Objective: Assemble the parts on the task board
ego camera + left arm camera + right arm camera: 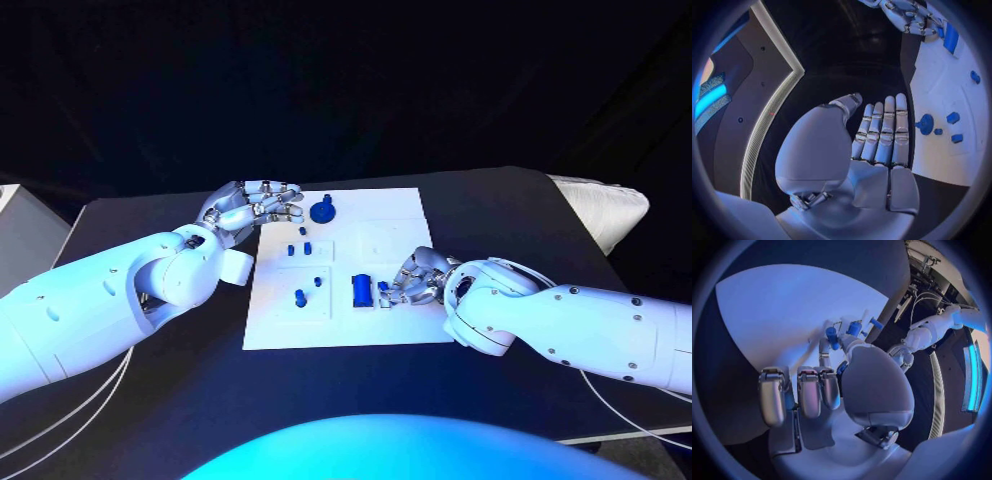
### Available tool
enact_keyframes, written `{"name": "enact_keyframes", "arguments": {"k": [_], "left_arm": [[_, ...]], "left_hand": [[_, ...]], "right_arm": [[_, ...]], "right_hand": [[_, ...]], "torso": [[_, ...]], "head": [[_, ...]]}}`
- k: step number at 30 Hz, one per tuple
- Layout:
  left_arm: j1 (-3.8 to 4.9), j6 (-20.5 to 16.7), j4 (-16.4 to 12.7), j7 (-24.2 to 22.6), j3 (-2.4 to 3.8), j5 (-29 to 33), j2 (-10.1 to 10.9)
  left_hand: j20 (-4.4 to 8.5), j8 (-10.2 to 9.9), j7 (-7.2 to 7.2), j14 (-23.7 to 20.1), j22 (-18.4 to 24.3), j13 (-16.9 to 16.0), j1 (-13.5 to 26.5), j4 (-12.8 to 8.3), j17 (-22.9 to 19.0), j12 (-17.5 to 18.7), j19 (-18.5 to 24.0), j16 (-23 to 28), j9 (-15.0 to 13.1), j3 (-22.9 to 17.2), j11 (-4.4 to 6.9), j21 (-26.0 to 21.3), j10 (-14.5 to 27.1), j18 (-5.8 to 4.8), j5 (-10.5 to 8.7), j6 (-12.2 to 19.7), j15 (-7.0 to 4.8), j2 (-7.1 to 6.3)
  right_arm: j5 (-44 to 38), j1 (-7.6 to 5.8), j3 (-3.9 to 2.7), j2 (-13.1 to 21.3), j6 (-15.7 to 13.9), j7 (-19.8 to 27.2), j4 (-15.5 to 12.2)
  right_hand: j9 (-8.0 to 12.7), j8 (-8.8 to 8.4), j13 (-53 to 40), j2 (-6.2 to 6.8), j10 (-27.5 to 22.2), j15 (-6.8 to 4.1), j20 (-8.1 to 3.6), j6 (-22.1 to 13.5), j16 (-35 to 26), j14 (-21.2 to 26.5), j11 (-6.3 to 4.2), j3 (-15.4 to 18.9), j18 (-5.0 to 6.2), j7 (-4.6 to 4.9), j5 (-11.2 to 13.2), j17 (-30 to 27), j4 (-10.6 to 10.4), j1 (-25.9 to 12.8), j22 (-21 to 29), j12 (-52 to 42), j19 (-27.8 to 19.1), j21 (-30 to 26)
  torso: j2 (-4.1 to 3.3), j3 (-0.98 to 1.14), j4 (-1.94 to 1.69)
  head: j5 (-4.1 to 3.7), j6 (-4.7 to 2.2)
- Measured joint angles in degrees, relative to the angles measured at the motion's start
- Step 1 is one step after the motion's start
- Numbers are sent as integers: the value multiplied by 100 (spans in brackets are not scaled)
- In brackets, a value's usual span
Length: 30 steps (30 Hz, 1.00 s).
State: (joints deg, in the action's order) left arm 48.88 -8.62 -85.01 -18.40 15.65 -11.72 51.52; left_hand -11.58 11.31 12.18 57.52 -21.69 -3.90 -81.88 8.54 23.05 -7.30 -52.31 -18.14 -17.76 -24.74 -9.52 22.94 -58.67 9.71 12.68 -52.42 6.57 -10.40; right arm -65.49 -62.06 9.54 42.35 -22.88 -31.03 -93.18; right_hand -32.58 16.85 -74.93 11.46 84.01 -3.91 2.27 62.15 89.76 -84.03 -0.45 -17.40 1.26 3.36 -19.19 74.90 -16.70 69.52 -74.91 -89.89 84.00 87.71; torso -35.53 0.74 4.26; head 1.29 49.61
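**Two hands at the task board, blue parts counted**

You see one white task board in the middle of the black table. In the head view, count about eight blue parts: a round knobbed part near the board's far edge, three small pegs below it, two pegs toward the near-left corner, a rectangular block at the centre, and a small piece at the right hand's fingertips.

Left hand: at the board's far-left edge. The left wrist view shows you its fingers straight, side by side, holding nothing.

Right hand: at the board's right edge, fingers curled beside the block. The right wrist view adds blue pieces at the fingertips; you cannot tell whether any is gripped.
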Motion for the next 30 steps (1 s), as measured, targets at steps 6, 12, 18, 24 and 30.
{"name": "enact_keyframes", "arguments": {"k": [6,12,18,24,30], "left_arm": [[0,2,0,1,0,0,2],[0,5,6,2,0,-1,-2],[0,8,12,3,0,-1,-4],[0,11,15,5,0,-2,-4],[0,12,18,7,0,-2,-6]], "left_hand": [[0,0,0,0,3,0,0,0,2,0,0,0,0,0,0,0,0,0,0,0,0,0],[0,0,0,0,6,0,0,0,5,0,0,0,0,0,0,0,0,0,0,0,0,0],[0,0,0,0,5,0,0,0,5,0,0,0,0,0,0,0,-1,1,0,0,0,0],[-7,0,0,0,9,0,0,10,7,0,-7,0,0,10,0,1,-1,0,0,0,0,0],[-21,0,0,0,11,0,0,16,9,0,-21,0,0,16,1,1,-1,0,0,0,0,0]], "right_arm": [[3,3,0,-32,0,-2,20],[27,3,0,-51,-4,1,19],[47,3,0,-47,-7,3,3],[56,1,-1,-35,-6,4,-25],[63,2,-1,-15,-6,6,-36]], "right_hand": [[28,0,0,-8,0,0,0,21,0,0,0,97,0,21,70,0,-2,-216,0,0,0,0],[38,0,1,-50,0,0,0,21,0,0,0,151,0,21,102,0,-7,-307,0,0,0,0],[43,7,1,-55,0,0,0,21,0,0,0,179,0,21,102,0,-10,-373,-4,0,0,-1],[72,22,1,-84,0,0,0,21,0,0,0,343,0,21,125,4,-19,-567,-4,0,0,-4],[91,43,2,-91,0,0,0,20,0,0,0,392,0,21,147,4,-7,-619,-4,0,0,-4]], "torso": [[-1,-1,0],[-2,0,1],[-3,0,1],[-3,0,1],[1,-1,1]], "head": [[-12,0],[-15,-6],[-20,-2],[-20,6],[-20,11]]}}
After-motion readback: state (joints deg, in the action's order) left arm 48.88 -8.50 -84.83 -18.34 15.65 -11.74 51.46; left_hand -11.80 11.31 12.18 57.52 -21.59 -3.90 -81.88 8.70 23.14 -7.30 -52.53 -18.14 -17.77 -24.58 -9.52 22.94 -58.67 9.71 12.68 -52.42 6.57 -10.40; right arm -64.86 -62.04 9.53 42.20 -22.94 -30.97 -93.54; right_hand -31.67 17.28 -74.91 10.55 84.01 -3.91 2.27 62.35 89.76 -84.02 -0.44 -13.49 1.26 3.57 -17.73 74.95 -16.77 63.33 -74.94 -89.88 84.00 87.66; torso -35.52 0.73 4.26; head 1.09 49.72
